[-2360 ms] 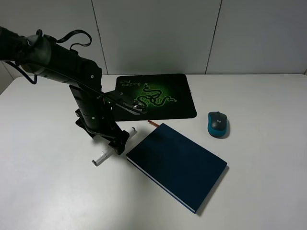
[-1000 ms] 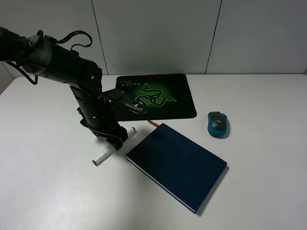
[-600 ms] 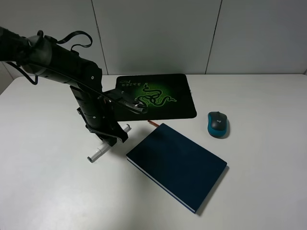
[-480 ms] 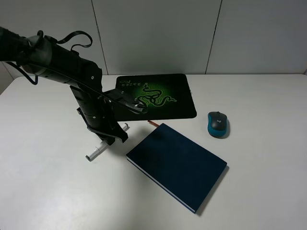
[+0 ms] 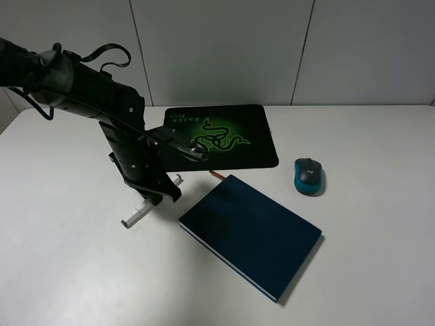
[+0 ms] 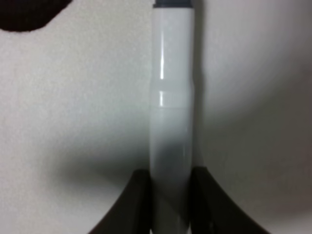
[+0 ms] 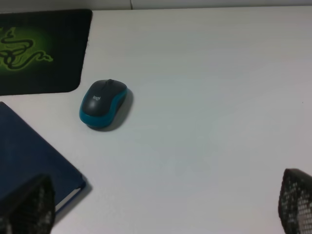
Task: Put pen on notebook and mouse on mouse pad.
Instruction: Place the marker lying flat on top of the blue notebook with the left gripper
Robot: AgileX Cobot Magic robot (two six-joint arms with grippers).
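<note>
The white pen (image 5: 134,214) lies slantwise left of the notebook, and my left gripper (image 5: 153,197) is shut on its middle. In the left wrist view the pen (image 6: 171,97) runs between the two dark fingers (image 6: 134,204), its grey tip at the far end. The navy notebook (image 5: 250,234) lies flat at centre front with its ribbon toward the black mouse pad (image 5: 221,136). The teal and grey mouse (image 5: 309,176) sits on the table right of the pad. My right gripper (image 7: 161,200) hangs open well above the table, away from the mouse (image 7: 103,104).
The white table (image 5: 61,272) ends at a pale wall behind the mouse pad. The left arm's black links and cable arch over the table's left half. The right wrist view takes in the pad's corner (image 7: 39,53) and a notebook corner (image 7: 24,161).
Over the last second the left gripper shut on the pen, nudging it a little left and away from the notebook. In the last half second it has hardly moved. Mouse, notebook and pad stay put.
</note>
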